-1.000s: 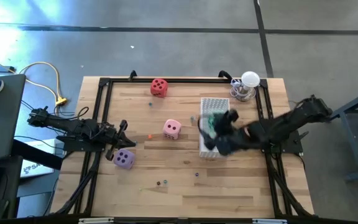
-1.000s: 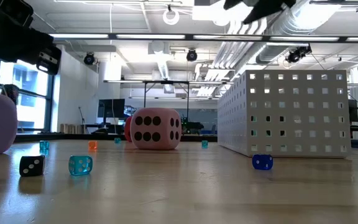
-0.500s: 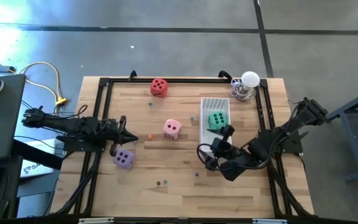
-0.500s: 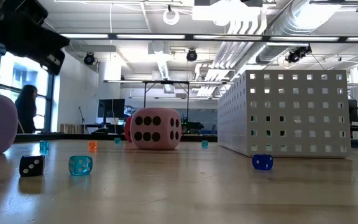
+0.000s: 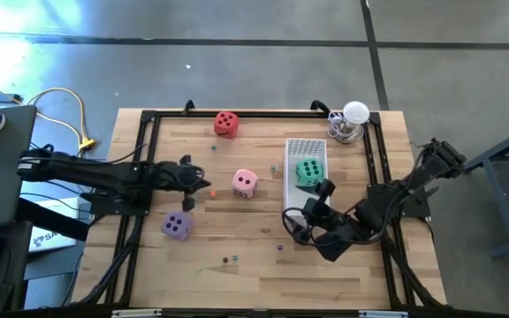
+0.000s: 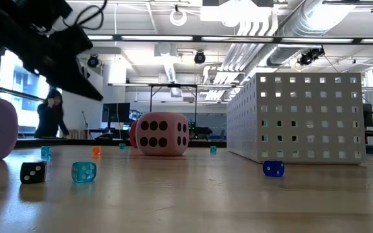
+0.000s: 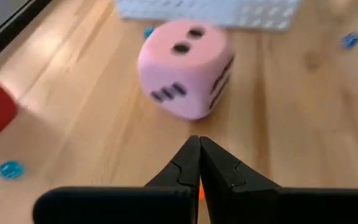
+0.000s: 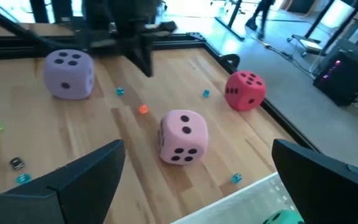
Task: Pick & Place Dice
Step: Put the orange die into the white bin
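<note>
The left gripper (image 7: 199, 163) hung just short of the pink die (image 7: 185, 68), its fingers pressed together at their tips and aimed straight at the cube's near face. To take that die well, those fingers would have to spread wider than the cube before closing in, then settle over two opposite flat faces rather than a corner, since a soft cube squeezed on its edges would likely roll out. The pink die (image 5: 245, 183) sat mid-table, flat, two pips up, and being a cube had no long axis to line up with. Beyond it stood the white perforated bin (image 5: 305, 152) with the green die (image 5: 307, 171) inside. The right gripper (image 5: 300, 223) waited near the bin's near end, fingers wide apart and empty. The purple die (image 5: 177, 226) and red die (image 5: 226, 123) lay apart.
</note>
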Available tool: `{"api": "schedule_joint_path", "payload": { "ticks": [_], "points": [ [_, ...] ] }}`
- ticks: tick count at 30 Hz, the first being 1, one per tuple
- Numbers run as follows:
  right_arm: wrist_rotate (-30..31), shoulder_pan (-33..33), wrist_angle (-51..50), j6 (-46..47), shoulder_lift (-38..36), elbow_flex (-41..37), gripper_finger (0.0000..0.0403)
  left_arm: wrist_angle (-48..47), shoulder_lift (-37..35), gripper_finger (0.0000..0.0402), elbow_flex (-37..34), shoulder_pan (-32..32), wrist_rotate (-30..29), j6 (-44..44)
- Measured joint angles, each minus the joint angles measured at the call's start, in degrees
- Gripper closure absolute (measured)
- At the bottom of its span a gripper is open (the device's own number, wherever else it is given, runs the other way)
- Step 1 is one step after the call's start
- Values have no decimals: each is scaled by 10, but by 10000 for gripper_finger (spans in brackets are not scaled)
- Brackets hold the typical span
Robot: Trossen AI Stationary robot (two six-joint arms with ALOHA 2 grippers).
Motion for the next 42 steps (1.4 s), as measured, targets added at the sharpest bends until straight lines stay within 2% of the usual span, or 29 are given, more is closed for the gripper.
{"api": "schedule_joint_path", "payload": {
  "ticks": [5,10,16,26,42],
  "points": [
    [2,21,0,0,0,0,4,2,41,366,0,7,0,7],
    [2,30,0,0,0,0,4,5,63,299,0,7,0,6],
    [5,28,0,-2,0,0,4,15,101,246,0,5,8,-61],
    [6,23,0,-4,0,0,4,61,194,240,0,-2,-2,-47],
    [3,23,-2,-3,0,0,4,95,252,240,0,-24,-2,-39]
  ]
}}
